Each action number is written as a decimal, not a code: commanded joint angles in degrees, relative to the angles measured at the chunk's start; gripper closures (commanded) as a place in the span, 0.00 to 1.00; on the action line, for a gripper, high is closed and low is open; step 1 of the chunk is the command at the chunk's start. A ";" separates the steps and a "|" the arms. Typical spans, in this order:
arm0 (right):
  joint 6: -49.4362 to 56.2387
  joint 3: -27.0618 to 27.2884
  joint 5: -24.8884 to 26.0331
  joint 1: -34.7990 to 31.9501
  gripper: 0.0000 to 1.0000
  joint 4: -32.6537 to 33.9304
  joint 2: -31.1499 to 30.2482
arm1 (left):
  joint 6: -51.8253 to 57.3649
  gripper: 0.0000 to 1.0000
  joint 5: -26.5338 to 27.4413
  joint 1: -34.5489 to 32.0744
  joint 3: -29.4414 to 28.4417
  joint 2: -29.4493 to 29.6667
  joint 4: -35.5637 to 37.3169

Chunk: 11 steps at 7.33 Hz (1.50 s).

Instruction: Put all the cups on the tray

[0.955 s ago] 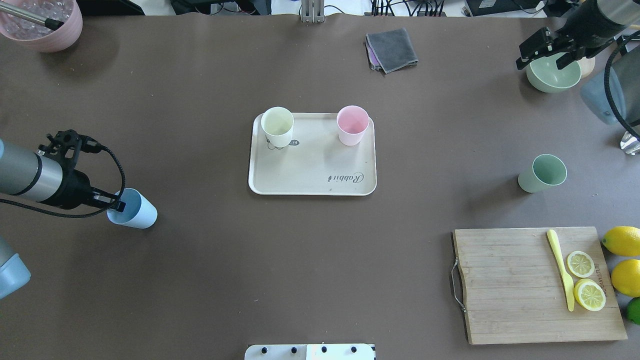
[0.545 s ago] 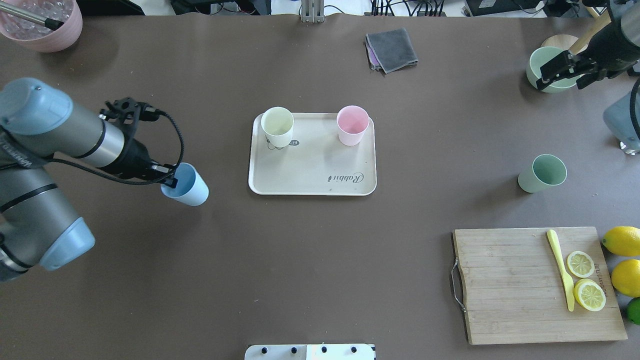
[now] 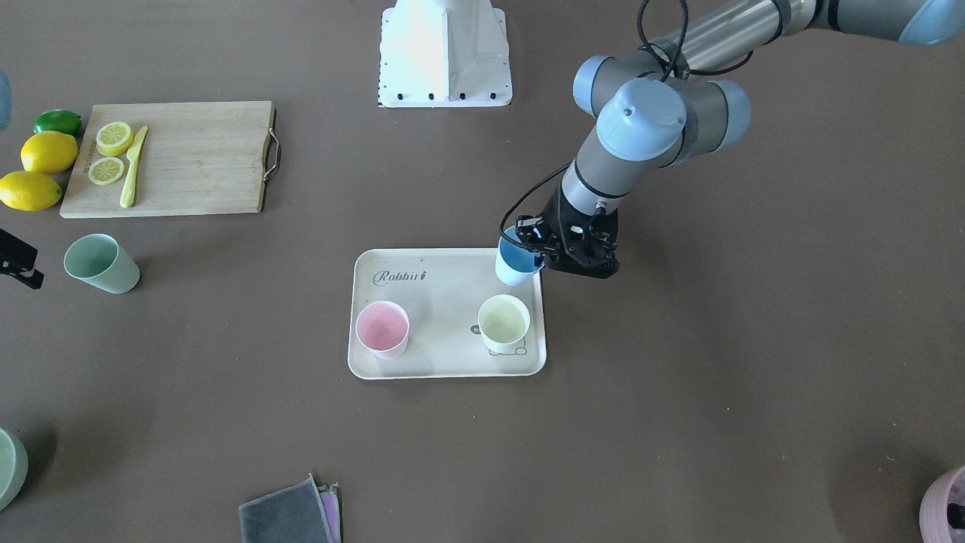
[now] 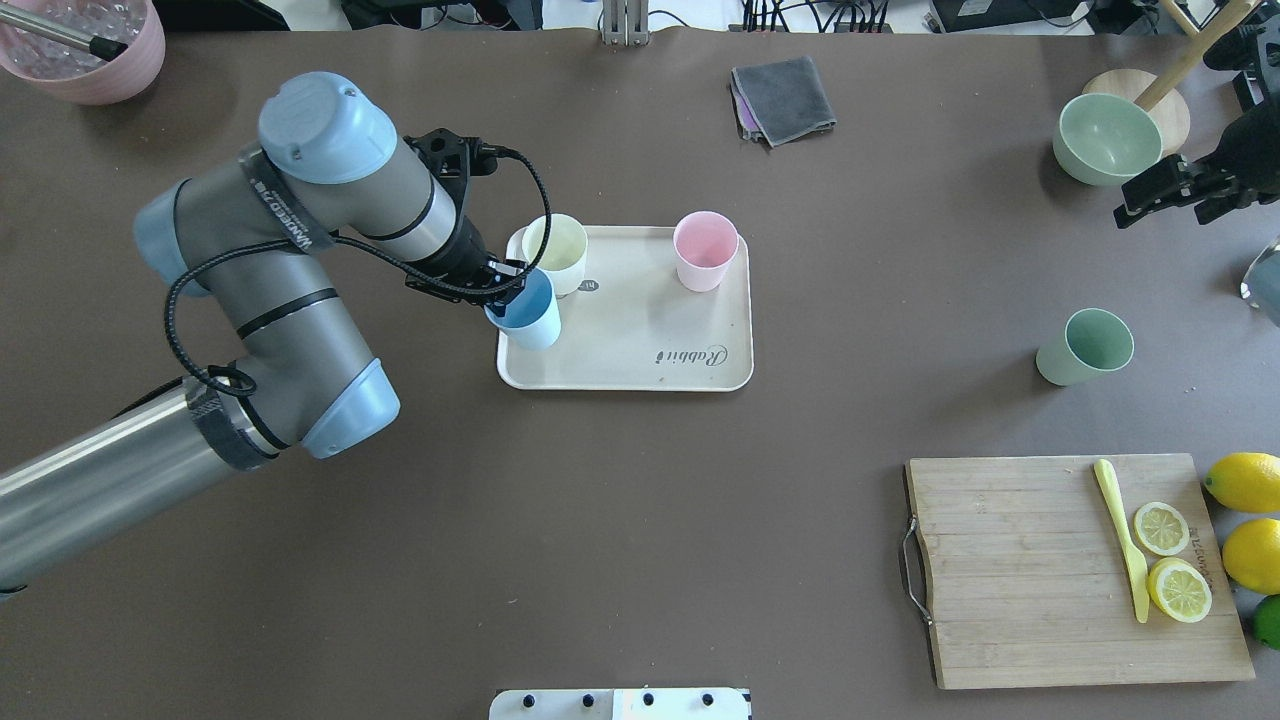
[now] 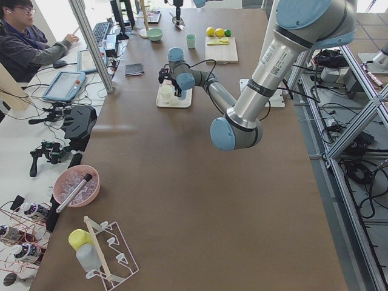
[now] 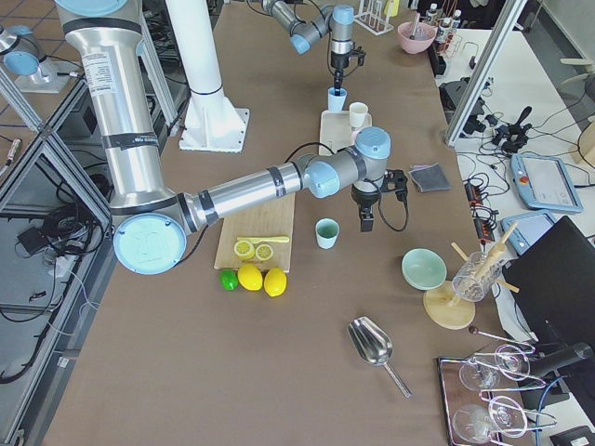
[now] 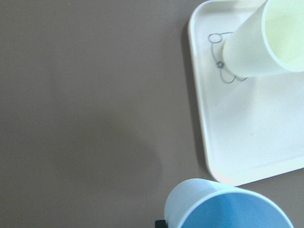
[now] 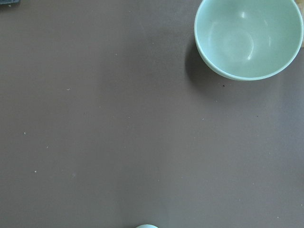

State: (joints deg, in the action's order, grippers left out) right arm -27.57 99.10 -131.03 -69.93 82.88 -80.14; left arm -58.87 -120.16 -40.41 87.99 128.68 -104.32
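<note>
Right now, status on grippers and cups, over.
Left gripper shut on blue cup over tray corner, close beside yellow cup. Right gripper open, empty. Pink cup on tray; green cup on table, off tray.

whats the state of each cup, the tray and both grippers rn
tray: flat, two cups standing on it
blue cup: gripped at its rim, over the tray's corner; touching or not, cannot tell
yellow cup: upright on tray, empty
pink cup: upright on tray, empty
green cup: upright, off tray
left gripper: shut on blue cup
right gripper: open, holding nothing
</note>
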 commanded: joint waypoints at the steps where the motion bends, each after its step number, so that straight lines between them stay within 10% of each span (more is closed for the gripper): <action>1: 0.15 0.04 -0.37 0.06 0.01 0.00 -0.45 | -0.63 1.00 2.12 1.20 -2.82 2.81 -0.27; 3: 0.15 0.13 -0.28 -0.03 0.01 0.00 -1.15 | -0.28 0.02 2.12 1.30 -2.56 2.81 -0.71; 7: -0.64 2.41 0.16 1.37 0.02 -0.26 -6.32 | 7.92 0.02 -8.81 -12.53 0.69 0.19 2.35; 11: -11.70 1.72 6.47 9.71 0.04 -15.38 -13.46 | 30.39 0.02 -14.22 -25.24 1.75 -6.24 8.87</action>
State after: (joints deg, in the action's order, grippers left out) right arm -36.31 101.19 -126.71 -62.95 70.08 -92.54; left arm -32.05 -133.89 -63.80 89.66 123.46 -96.34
